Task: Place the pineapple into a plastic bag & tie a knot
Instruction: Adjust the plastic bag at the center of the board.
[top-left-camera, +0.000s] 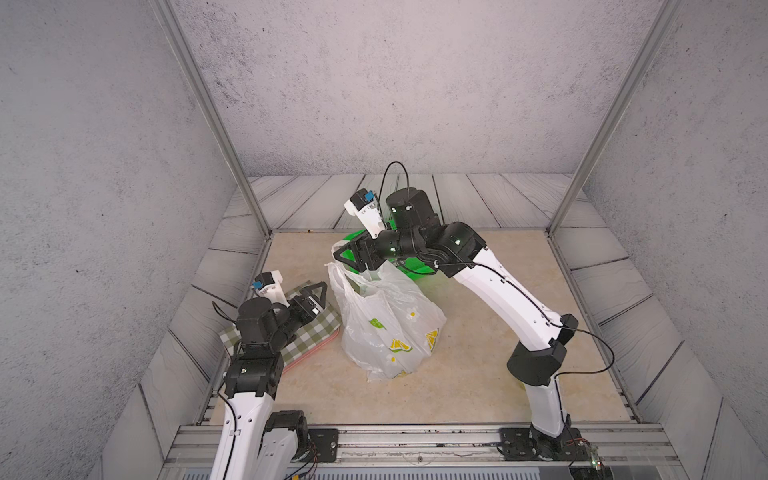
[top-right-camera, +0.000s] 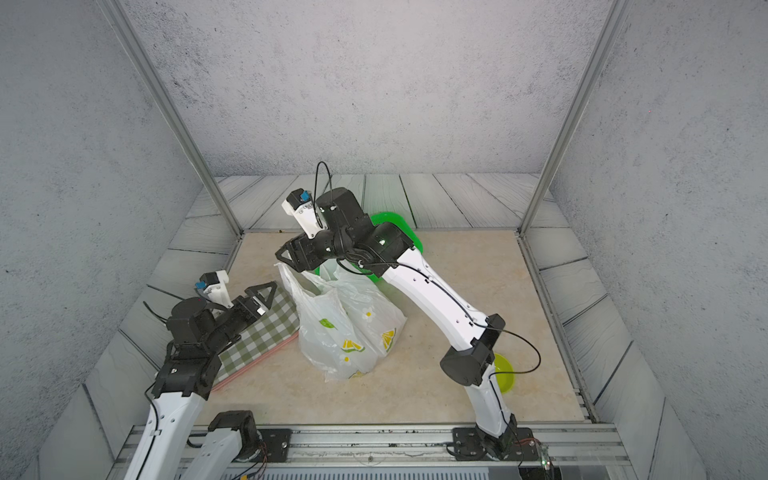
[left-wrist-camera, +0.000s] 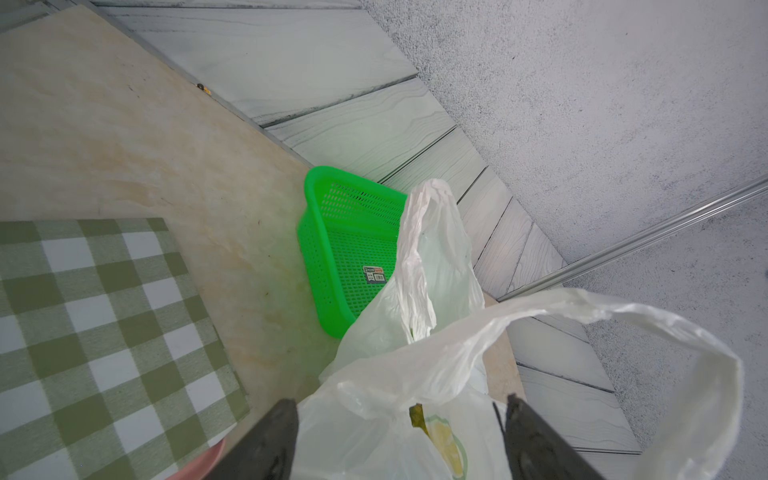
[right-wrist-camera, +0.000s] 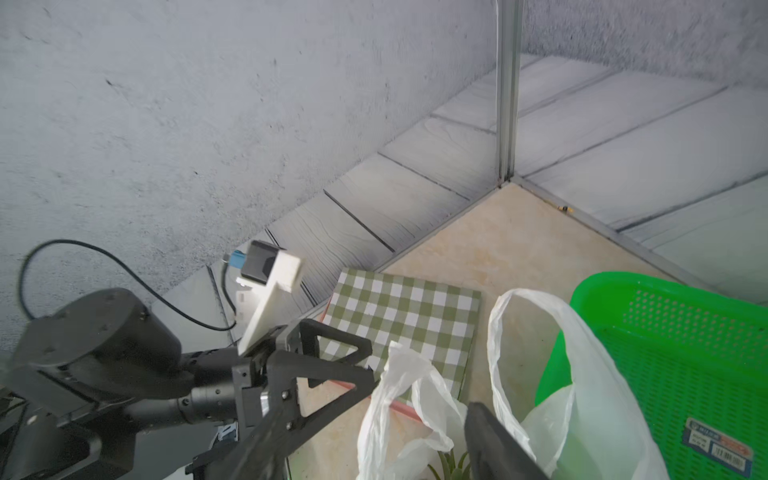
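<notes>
The left arm crouches low, its left gripper (top-left-camera: 320, 291) level and aimed at the plastic bag (top-left-camera: 386, 328), fingers (left-wrist-camera: 270, 440) spread wide just beside the bag, clasping nothing. The right arm arches high over the bag, the right gripper (top-left-camera: 345, 257) hanging above the loose, separate handles (right-wrist-camera: 523, 307); its jaws are parted. The bag stands on a beige tabletop (top-left-camera: 478, 374), checked board (top-left-camera: 316, 336) beside it, green basket (left-wrist-camera: 353, 232) behind it, grey walls (top-left-camera: 395, 83) around.

One plastic bag (top-left-camera: 386, 328), one green basket (left-wrist-camera: 353, 237), one checked tray (left-wrist-camera: 104, 316)
</notes>
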